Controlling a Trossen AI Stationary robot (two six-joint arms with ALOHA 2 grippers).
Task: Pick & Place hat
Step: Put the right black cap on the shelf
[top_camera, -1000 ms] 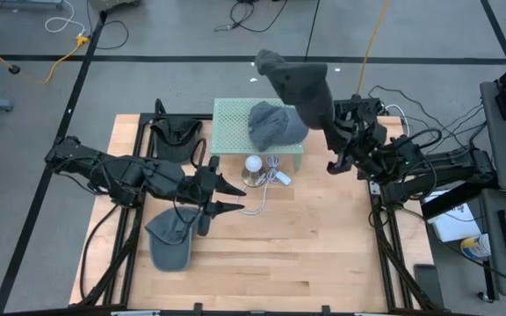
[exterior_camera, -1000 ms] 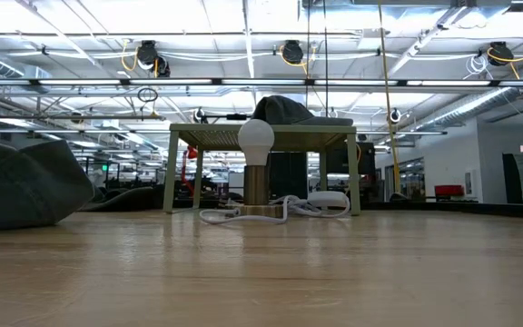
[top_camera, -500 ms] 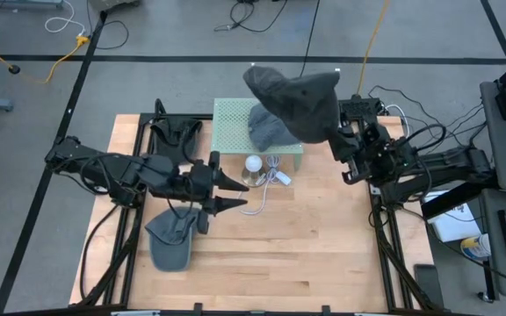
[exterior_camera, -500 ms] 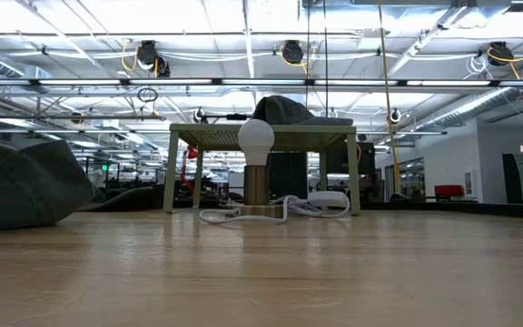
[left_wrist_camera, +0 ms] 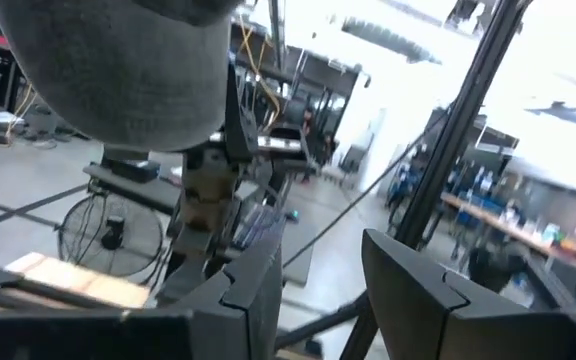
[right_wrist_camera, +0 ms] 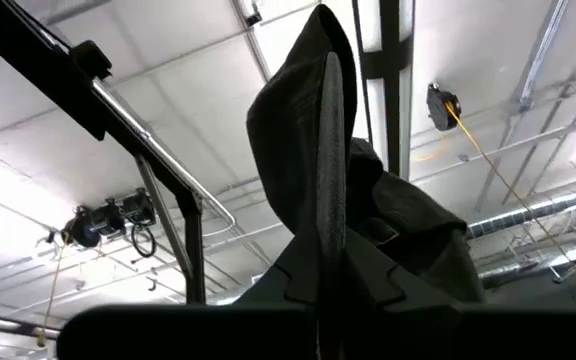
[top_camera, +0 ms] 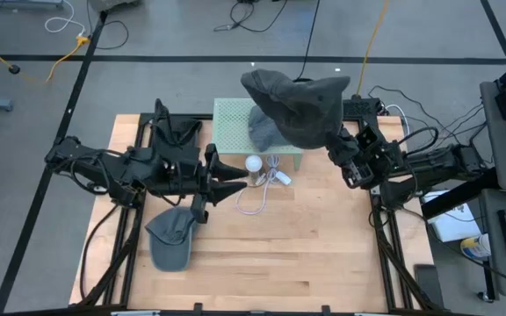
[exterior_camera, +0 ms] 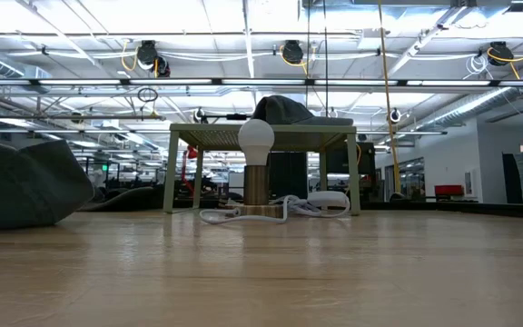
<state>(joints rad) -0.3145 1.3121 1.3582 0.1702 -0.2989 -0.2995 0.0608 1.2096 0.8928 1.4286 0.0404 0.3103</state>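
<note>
My right gripper [top_camera: 335, 140] is shut on a dark grey hat [top_camera: 295, 104], held high over the green stand [top_camera: 235, 112] at the table's far middle. A second grey hat [top_camera: 264, 132] lies on the stand's top; it also shows in the low view [exterior_camera: 284, 109]. A third grey cap [top_camera: 170, 243] lies flat on the table near the left. My left gripper [top_camera: 238, 175] is open and empty above the table, between that cap and the stand, its fingers pointing toward the table's right. The held hat also shows in the left wrist view [left_wrist_camera: 118, 70]. My right gripper pinches a thin edge of the hat's cloth [right_wrist_camera: 329, 262] between its two shut fingers. The fingers slant upward and toward the table's left. The hat [right_wrist_camera: 333, 150] stands up and droops past the fingertips, lifted clear above the stand.
A white bulb on a base [top_camera: 253, 164] with a looped white cord [top_camera: 257, 200] stands just in front of the stand, close to my left gripper. A black object [top_camera: 176, 136] lies at the far left of the table. Bare wood lies toward the near and right edges.
My right gripper has turned the held hat and tipped it over, so it now hangs above the stand and the hat on it. My left gripper has gone up, away from the cap on the table, staying open.
</note>
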